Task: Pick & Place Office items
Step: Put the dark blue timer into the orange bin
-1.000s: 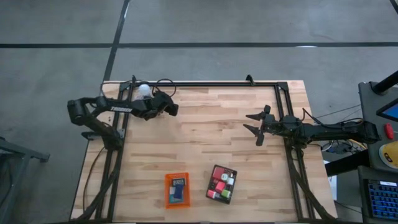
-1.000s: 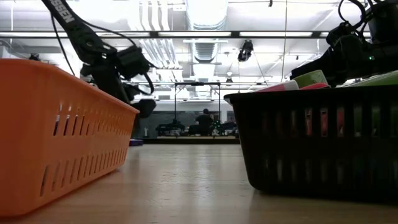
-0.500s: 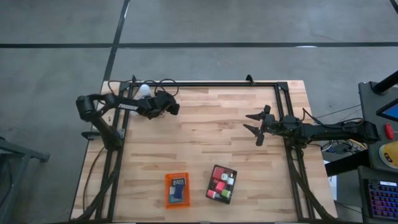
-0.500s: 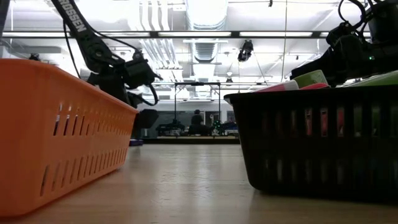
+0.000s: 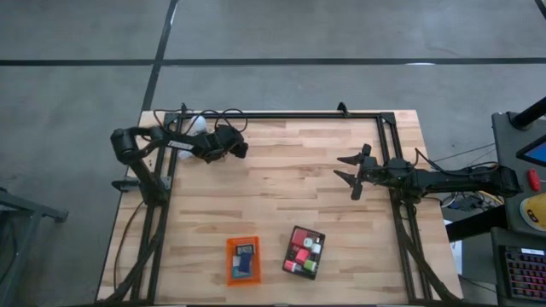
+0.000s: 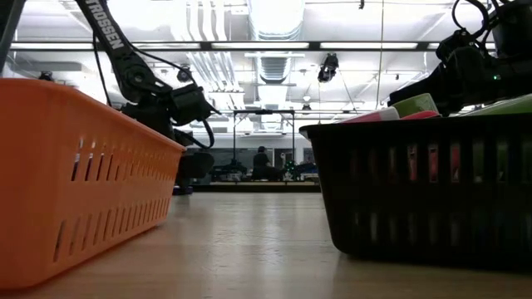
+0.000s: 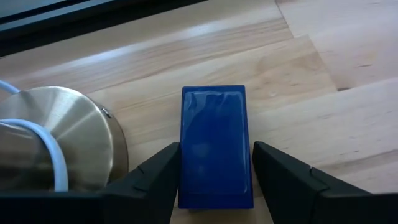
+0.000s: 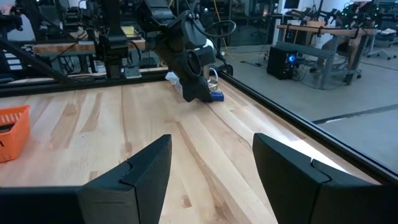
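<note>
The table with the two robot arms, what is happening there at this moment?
The left gripper is low at the far left corner of the table, with a dark blue block between its fingers, next to a round brass-coloured part. Whether the fingers press on the block cannot be told. The right gripper hangs open and empty over the right side. Near the front edge, an orange tray and a black tray hold small office items.

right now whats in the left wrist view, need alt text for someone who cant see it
A dark blue block lies flat on the wooden table between the left pincer's two dark fingers. A round brass disc with a white cable sits beside it.
</note>
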